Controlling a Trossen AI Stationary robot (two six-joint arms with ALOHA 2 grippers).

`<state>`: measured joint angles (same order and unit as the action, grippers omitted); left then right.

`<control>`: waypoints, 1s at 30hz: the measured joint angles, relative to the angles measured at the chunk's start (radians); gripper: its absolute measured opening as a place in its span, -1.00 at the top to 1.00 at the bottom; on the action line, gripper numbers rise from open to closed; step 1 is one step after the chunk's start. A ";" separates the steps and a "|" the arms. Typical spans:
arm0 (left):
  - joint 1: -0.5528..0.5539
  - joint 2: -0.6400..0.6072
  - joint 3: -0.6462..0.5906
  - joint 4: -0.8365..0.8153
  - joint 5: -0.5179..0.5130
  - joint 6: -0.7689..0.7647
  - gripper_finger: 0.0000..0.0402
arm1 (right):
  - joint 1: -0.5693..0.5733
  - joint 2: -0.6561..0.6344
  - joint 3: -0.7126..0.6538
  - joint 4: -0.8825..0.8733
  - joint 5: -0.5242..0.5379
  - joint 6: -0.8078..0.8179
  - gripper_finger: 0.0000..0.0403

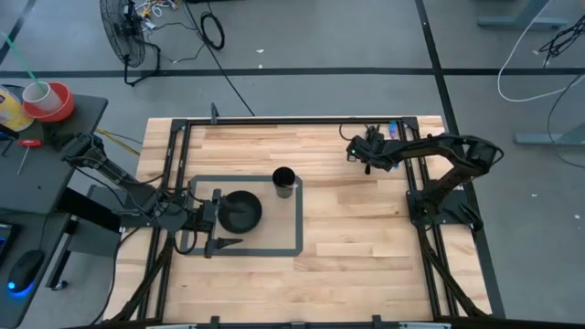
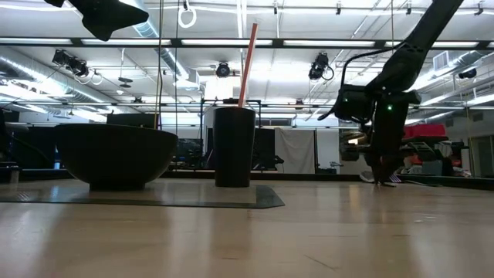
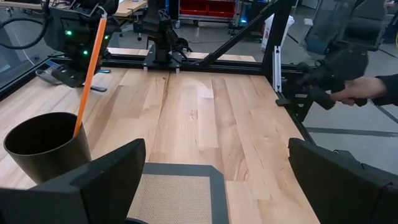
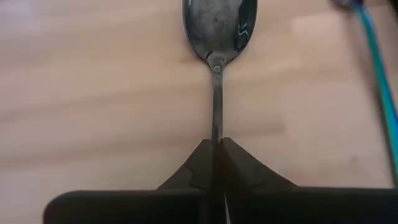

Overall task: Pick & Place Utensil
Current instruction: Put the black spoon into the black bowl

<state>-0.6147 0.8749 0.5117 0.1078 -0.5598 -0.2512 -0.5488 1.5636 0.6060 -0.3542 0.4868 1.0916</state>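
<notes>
The right pincer (image 4: 217,148) has its two dark fingers pressed together on the thin handle of a metal spoon (image 4: 219,28) — the tips meet around the stem just below the bowl, which lies face up on the pale wood of the desk (image 4: 93,93). From above, this pincer (image 1: 367,153) sits near the desk's far edge, well to the right of the black cup (image 1: 284,182) and close to the frame rail there; the spoon itself cannot be made out from above, hidden under the wrist. In the low view the right pincer (image 2: 380,176) reaches down to the desk surface, but the spoon is too small to pick out.

The left pincer (image 1: 218,219) rests with its fingers wide apart beside the black bowl (image 1: 239,211), left of the cup, holding nothing. Its own camera shows its fingers (image 3: 106,177) spread at either side, the cup (image 3: 46,146) with an orange straw (image 3: 89,74) near the left edge.

Bowl and cup stand on a dark-bordered mat (image 1: 274,249). Between the cup and the right pincer lies bare wood — open room. A blue-handled utensil lies beside the spoon, near the far rail.
</notes>
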 joint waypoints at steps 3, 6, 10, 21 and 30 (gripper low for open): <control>0.000 0.000 0.000 0.000 0.000 -0.007 -0.98 | 0.054 -0.039 0.016 -0.094 -0.049 0.000 0.88; 0.000 0.000 0.000 0.000 0.000 -0.033 -0.98 | 0.112 -0.105 0.040 -0.193 -0.059 0.000 0.89; 0.000 0.001 0.000 0.012 0.000 -0.070 -0.98 | 0.227 -0.199 0.088 -0.339 -0.003 0.008 0.90; -0.002 0.002 0.000 0.019 0.002 -0.164 -0.98 | 0.675 -0.225 0.323 -0.553 0.035 0.220 0.96; -0.129 0.153 0.000 0.237 -0.023 -0.186 -0.98 | 0.990 -0.041 0.502 -0.548 -0.043 0.398 0.97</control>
<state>-0.7439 1.0279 0.5117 0.3444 -0.5828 -0.4371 0.4409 1.5223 1.1082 -0.9024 0.4440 1.4894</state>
